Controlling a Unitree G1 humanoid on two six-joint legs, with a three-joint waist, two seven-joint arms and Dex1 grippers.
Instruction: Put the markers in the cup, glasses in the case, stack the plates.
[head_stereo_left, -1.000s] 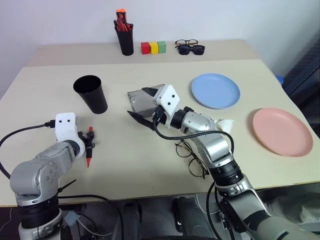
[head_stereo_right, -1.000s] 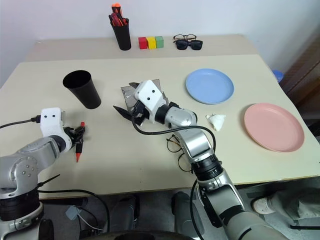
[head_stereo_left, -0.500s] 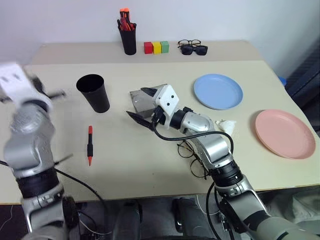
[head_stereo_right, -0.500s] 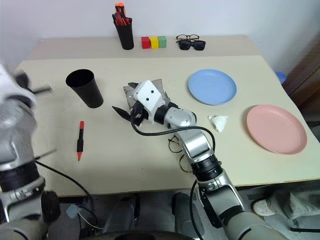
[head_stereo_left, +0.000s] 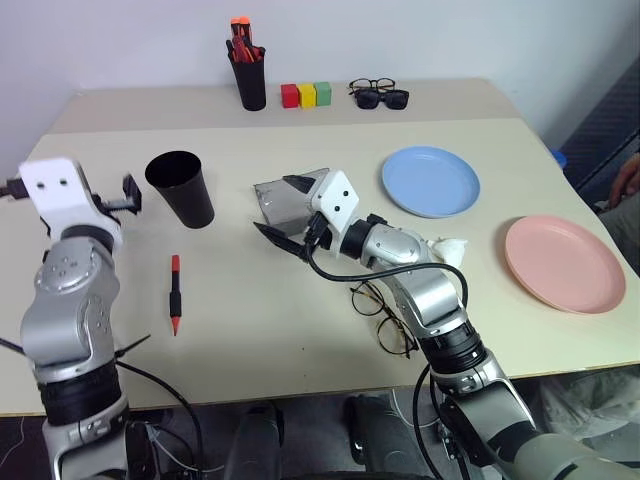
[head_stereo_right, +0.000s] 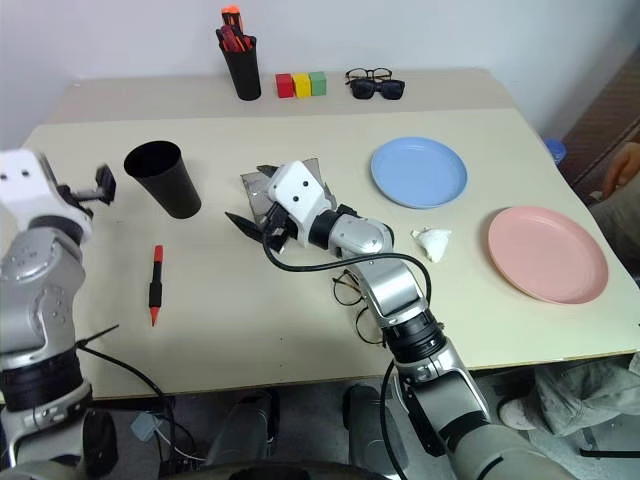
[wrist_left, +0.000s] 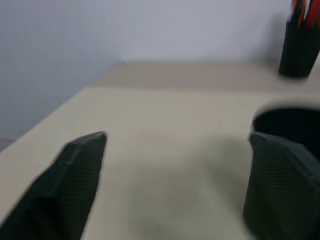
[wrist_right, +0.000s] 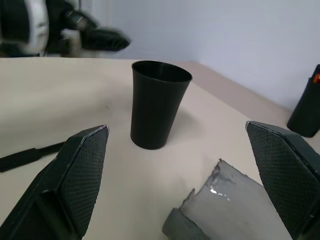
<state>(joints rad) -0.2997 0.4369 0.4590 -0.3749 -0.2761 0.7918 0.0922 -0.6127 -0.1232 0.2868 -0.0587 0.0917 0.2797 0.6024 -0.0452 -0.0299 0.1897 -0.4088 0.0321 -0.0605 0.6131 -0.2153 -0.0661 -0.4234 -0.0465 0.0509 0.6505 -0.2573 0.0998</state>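
Left eye view shows the red marker (head_stereo_left: 174, 294) lying flat on the table (head_stereo_left: 300, 330), on the robot's side of the black cup (head_stereo_left: 181, 187) and a little to the cup's left. Its long axis runs roughly toward and away from the cup, with the thin pointed tip at the end farthest from the cup and the blunt red end nearer it; the black band sits in the middle.

The left gripper (head_stereo_left: 128, 195) hovers just left of the cup's rim, jaws spread wide and holding nothing. The right gripper (head_stereo_left: 285, 208) sits right of the cup, beside the open grey case (head_stereo_left: 285, 200), its jaws also wide and empty.

Risks, as I judge them: the marker is not in the cup, so the left gripper needs to go back down for it; a slim, round pen could roll or skid away if the fingers close off-centre or across the tip. The cup is light and tapered, and the left gripper is close enough to its rim that a sideways move could tip it. The wire glasses (head_stereo_left: 383, 313) lie under the right forearm, well right of the cup, where a lowering arm could press or drag them
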